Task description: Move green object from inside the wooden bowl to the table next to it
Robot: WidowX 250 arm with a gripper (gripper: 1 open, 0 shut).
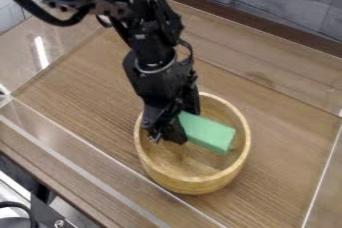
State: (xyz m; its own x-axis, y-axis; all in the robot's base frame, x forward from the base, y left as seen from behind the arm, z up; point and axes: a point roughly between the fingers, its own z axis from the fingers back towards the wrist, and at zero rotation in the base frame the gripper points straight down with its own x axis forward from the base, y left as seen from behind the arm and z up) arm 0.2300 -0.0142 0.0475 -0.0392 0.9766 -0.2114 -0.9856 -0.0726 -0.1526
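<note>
Bowl first: we see the wooden bowl sitting on the table toward the near right part of the surface, round, light tan and thick-walled. Inside it lies the green object, the only loose thing we can make out in the bowl. The block rests in the right half of the hollow, its right end up near the bowl's inner wall and its left end toward the middle. Its long axis runs from upper left to lower right in the picture, slightly tilted so that the left end looks a little higher than the right. We see its broad top face and one long side face turned toward us.

The gripper points steeply down into the bowl from the black arm that comes in from the far left. Its dark fingertips are at the left end of the green object, and the block seems to meet them there, but the black parts blur together, so we cannot tell whether the jaws are clamped on the block or merely standing against it.

Low clear acrylic walls border the table along the near and left edges, and the wood grain of the tabletop runs in dark streaks around the bowl.
</note>
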